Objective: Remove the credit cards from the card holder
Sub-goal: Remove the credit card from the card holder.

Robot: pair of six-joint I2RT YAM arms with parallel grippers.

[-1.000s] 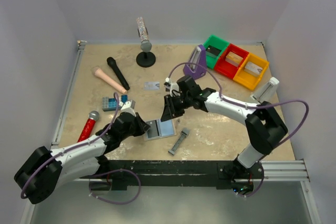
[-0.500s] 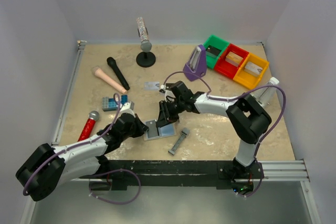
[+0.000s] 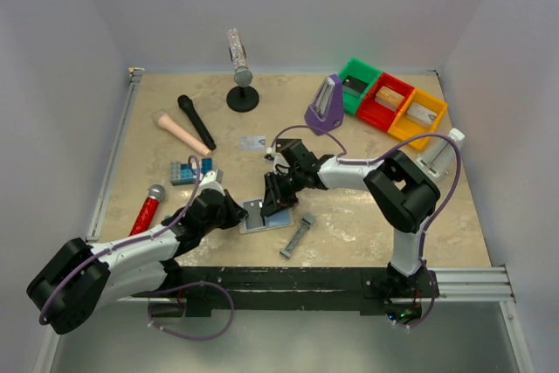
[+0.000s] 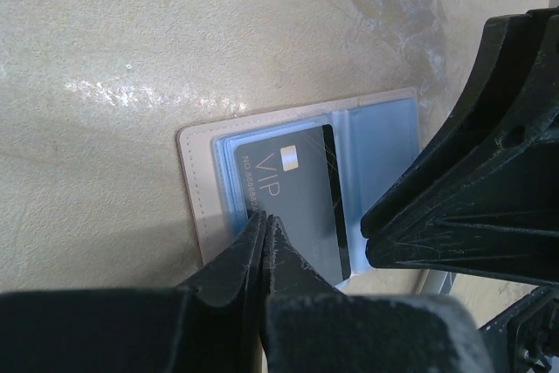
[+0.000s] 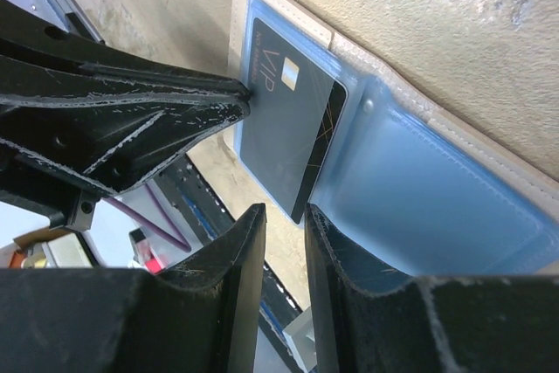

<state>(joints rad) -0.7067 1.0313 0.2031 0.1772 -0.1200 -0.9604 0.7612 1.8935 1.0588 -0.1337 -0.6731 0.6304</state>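
Note:
The card holder [image 3: 272, 218] lies open on the table, pale blue-grey inside. A black card marked VIP [image 4: 293, 207] sits in its left pocket, sticking out toward the middle fold. My left gripper [image 3: 238, 213] is shut, its tips [image 4: 265, 216] pressing on the card's left edge at the pocket. My right gripper [image 3: 269, 203] hovers over the holder, jaws a narrow gap apart and empty [image 5: 284, 211], right by the card's near corner [image 5: 288, 120]. A silver-grey card [image 3: 253, 141] lies loose on the table behind. I see no other card.
A grey metal bar [image 3: 298, 235] lies right of the holder. A blue studded brick [image 3: 183, 171], red microphone [image 3: 147, 207], black microphone [image 3: 196, 121] and beige handle [image 3: 182, 133] lie left. A microphone stand [image 3: 242, 85], purple object [image 3: 326, 104] and coloured bins [image 3: 391, 104] stand behind.
My right gripper has moved left and down onto the card holder, close to the left gripper. The left gripper has stayed at the holder's left edge.

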